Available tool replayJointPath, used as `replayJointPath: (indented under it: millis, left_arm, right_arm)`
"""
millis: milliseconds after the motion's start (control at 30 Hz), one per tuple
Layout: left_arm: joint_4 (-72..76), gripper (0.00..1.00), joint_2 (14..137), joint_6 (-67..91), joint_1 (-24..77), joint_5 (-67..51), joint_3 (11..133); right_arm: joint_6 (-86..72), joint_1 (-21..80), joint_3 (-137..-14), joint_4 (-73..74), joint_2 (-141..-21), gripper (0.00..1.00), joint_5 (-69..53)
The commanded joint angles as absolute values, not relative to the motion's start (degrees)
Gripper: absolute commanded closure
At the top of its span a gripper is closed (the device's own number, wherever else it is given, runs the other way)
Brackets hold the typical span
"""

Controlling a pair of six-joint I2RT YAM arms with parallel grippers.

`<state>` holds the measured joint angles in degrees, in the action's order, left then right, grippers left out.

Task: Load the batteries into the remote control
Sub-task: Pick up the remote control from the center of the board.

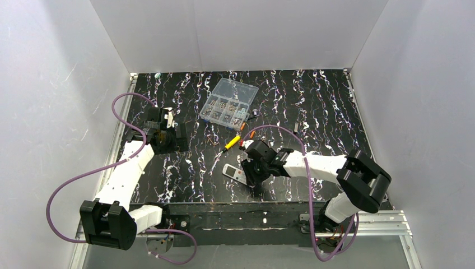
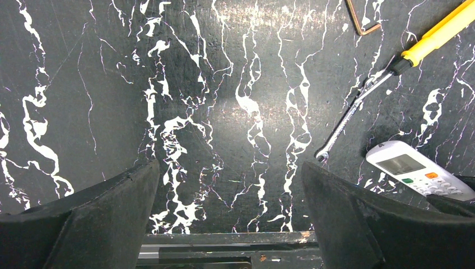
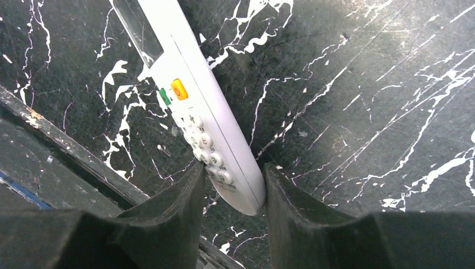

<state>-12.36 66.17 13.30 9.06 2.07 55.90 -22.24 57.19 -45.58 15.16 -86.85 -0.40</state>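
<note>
The right gripper (image 3: 234, 168) is almost closed. Its two fingers (image 3: 173, 218) stand on both long sides of the remote control (image 3: 190, 106) at its button end, and both seem to touch its edges, so it pinches the handset there. The remote control lies flat on the worktop (image 1: 325, 106), face up, close to the near edge and about at the middle of it. Its screen end points away from the gripper.

The left gripper (image 2: 228, 165) is spread wide, with only the bare marbled surface between its fingers (image 2: 84, 218); it holds nothing. It hangs near the left edge of the worktop, well apart from the remote control. In the left wrist view the handset shows at the lower right, outside the right finger.

The batteries (image 1: 252, 135) are small orange pieces lying near the middle of the worktop, between the clear box (image 1: 229, 103) and the right gripper, just beside the yellow handle of the screwdriver (image 1: 229, 144). They are apart from both grippers.

On the face of the remote control I see one orange button, one green button, rows of white buttons and a grey screen. The marks on the buttons are too small to read.
</note>
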Motion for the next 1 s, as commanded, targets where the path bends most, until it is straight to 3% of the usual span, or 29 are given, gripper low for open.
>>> replayJointPath:
  millis: [0, 167, 400, 633, 967]
  left_arm:
    - [-16.78, 0.01, 66.76, 13.27, 8.65, 1.32, 56.89]
    - [-16.88, 0.01, 66.86, 13.44, 8.65, 1.29, 56.95]
    - [-15.23, 0.01, 66.08, 17.83, 8.6, -6.51, 57.63]
    - [-15.71, 0.05, 67.31, 36.69, 8.61, -20.13, 66.23]
    - [-6.49, 0.05, 65.1, 63.08, 9.17, -22.99, 64.45]
  right_arm:
    - [-21.12, 57.39, -45.05, 14.67, -88.69, 0.73, -3.5]
    - [-20.57, 57.4, -44.41, 13.42, -86.94, 0.99, -5.25]
    - [-20.98, 57.42, -43.67, 13.45, -79.97, 0.99, -1.39]
    - [-20.59, 57.61, -46.08, 16.6, -75.02, 0.99, 11.58]
    - [-17.17, 58.0, -43.79, 12.52, -66.17, 0.99, 18.8]
